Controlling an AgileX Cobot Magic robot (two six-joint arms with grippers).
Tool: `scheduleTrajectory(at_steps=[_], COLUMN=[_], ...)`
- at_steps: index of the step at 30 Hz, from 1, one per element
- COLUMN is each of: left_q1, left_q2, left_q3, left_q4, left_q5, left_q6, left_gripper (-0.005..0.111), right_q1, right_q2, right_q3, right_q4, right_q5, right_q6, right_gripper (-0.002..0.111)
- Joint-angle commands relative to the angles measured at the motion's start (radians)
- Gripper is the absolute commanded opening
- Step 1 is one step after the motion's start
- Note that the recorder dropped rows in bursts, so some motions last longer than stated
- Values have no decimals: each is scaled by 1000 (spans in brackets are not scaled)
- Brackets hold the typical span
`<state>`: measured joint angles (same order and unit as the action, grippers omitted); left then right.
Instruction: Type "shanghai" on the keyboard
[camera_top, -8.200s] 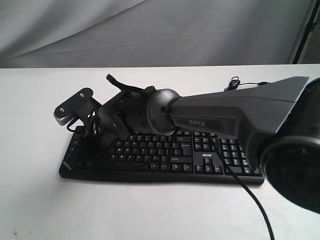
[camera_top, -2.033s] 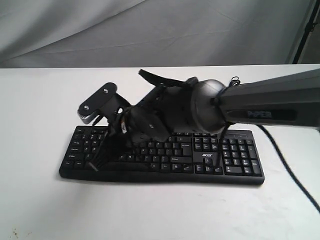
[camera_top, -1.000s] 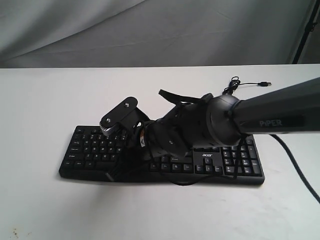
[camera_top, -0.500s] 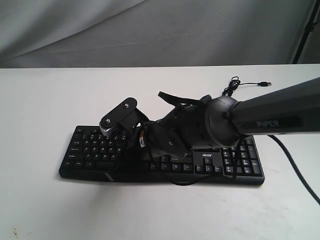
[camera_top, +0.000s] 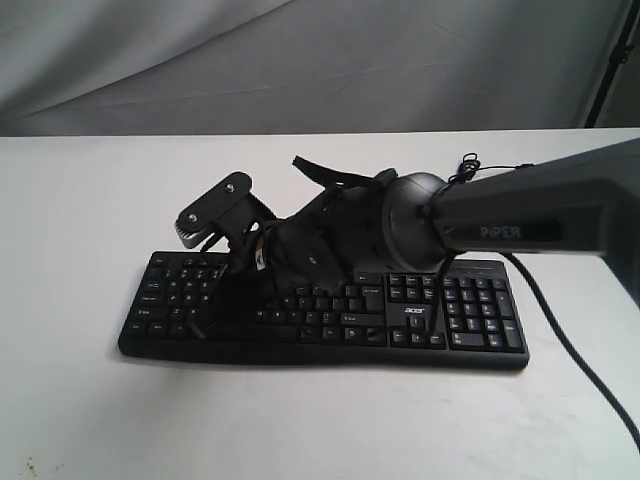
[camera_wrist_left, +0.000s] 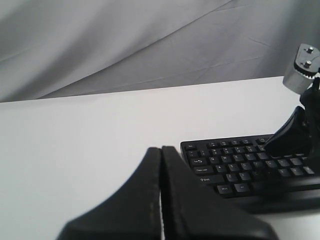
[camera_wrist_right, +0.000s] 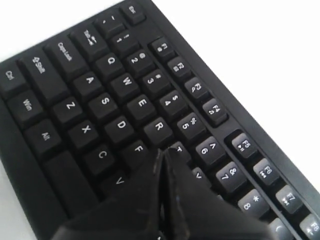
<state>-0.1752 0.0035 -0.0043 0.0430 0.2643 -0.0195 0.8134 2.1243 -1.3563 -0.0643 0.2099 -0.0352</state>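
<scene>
The black keyboard (camera_top: 470, 310) lies across the white table, its "acer" logo (camera_top: 416, 311) by the number pad. My right arm reaches across it from the right. My right gripper (camera_top: 212, 312) is shut, with nothing between its fingers, over the left half of the letter keys. In the right wrist view the keyboard (camera_wrist_right: 100, 105) fills the frame and the right gripper (camera_wrist_right: 163, 151) points between the F and T keys, hiding the key under it; contact cannot be told. My left gripper (camera_wrist_left: 161, 149) is shut over bare table off the keyboard's (camera_wrist_left: 235, 165) Esc end.
The keyboard's thin USB cable (camera_top: 480, 165) lies coiled on the table behind the number pad. A black arm cable (camera_top: 570, 350) trails over the table at the front right. A grey cloth backdrop (camera_top: 300, 60) hangs behind the table.
Within the last second my right gripper has swung right along the keyboard at about the same height, from near the left end to the left letter keys. The keyboard has not moved.
</scene>
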Motion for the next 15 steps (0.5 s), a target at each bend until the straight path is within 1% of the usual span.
scheduleTrajectory(at_steps=[1, 15], left_q1=[-4, -4], left_q2=[-3, -3], left_q3=[4, 4], left_q4=[1, 1], left_q5=[-3, -3], left_q6=[-3, -3], left_gripper=[0, 0], right_q1=[3, 5], right_q2=[13, 45], right_q3=[-7, -7], right_q4=[-2, 5], right_q5=[-4, -27], right_q6=[-12, -12], right_gripper=[0, 0])
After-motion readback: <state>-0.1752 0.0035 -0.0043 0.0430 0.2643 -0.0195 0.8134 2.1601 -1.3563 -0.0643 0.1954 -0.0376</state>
